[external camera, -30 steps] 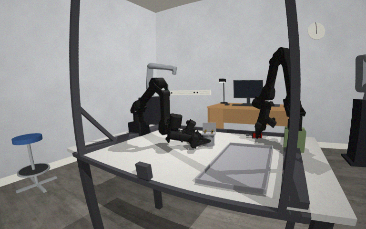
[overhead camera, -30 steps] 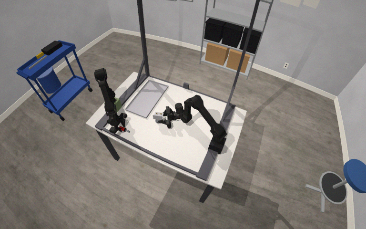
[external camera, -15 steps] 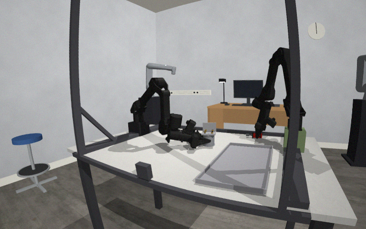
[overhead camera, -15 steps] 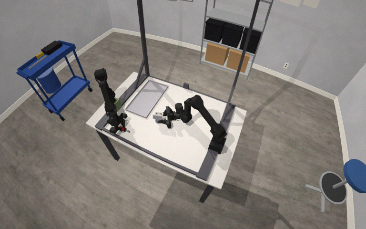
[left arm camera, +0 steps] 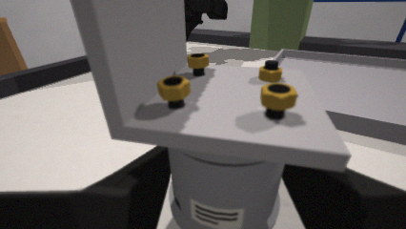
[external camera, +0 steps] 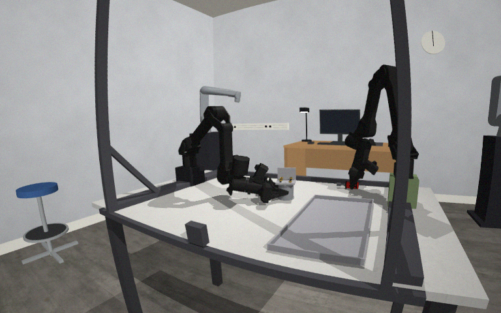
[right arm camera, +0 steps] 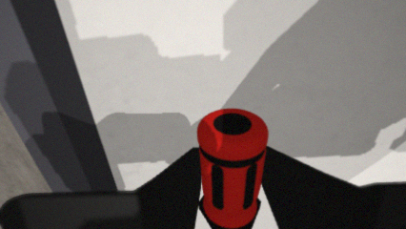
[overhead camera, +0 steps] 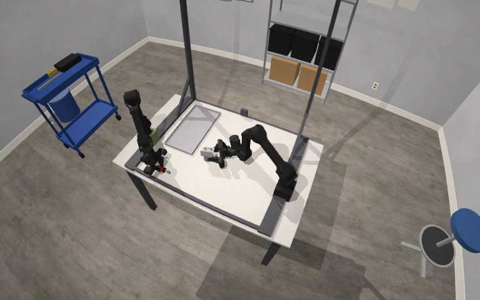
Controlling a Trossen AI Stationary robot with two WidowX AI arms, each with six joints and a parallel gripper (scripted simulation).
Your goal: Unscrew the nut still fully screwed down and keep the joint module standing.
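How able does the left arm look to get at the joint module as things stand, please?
Probably yes: the left pincer has a finger on either side of the joint module, below the bracket, and nothing visible blocks it.
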